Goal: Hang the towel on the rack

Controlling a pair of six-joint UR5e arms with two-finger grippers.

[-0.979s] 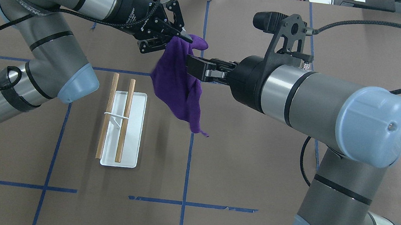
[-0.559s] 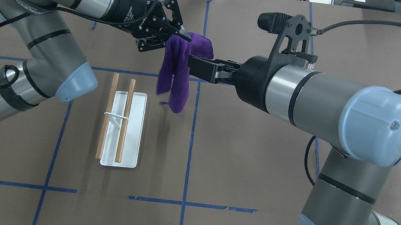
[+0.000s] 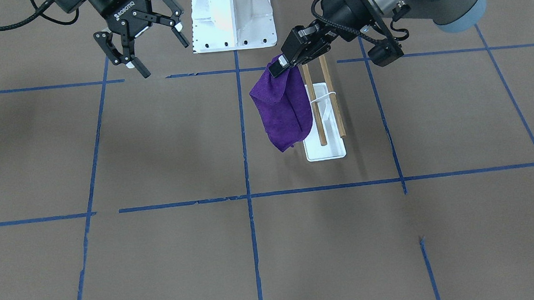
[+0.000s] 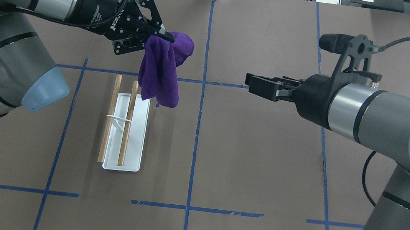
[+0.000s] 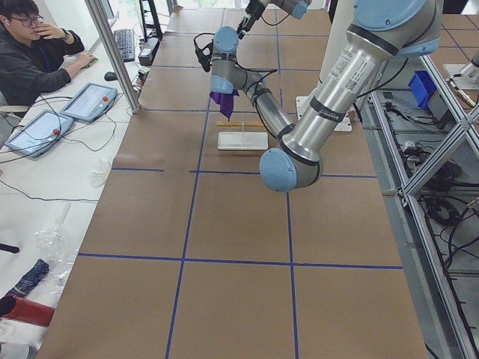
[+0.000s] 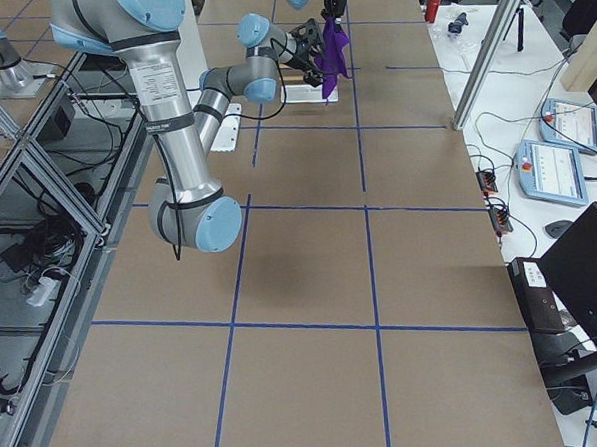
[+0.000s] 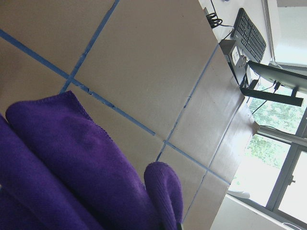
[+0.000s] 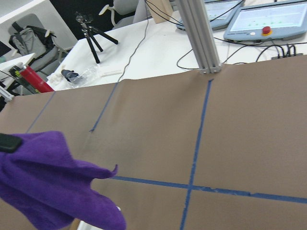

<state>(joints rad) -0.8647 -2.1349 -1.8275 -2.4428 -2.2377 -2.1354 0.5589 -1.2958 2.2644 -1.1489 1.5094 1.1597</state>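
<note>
**A:** From across the table, what does the left gripper have?

**B:** Its jaws are pinched tight on the top edge of the purple towel. The towel hangs free in folds, clear of the table. It dangles just in front of the rack and overlaps the edge of the white base. Both dowels show bare wood.

**A:** And the right gripper?

**B:** Its jaws are spread wide and hold nothing. It sits well apart from the towel, near the white pedestal.

**A:** Overhead?

**B:** The left gripper clamps the bunched upper corner. The towel falls toward the far end of the rack, and its lower hem overlaps the base's far corner. Whether cloth touches wood, I cannot tell. The right gripper is seen edge-on and empty, pointing at the towel from across the centre tape line.

**A:** From the table's left end?

**B:** The towel hangs above the rack, both small and far off. An operator sits at a side desk.

**A:** The right end?

**B:** The towel hangs straight down at the table's far end. The grip is too small to judge from there.

**A:** The wrist cameras?

**B:** The left one shows purple folds of the towel along its lower edge, with brown table and blue tape behind. The right one catches the towel in its lower left corner, with the brown table stretching beyond.
</note>
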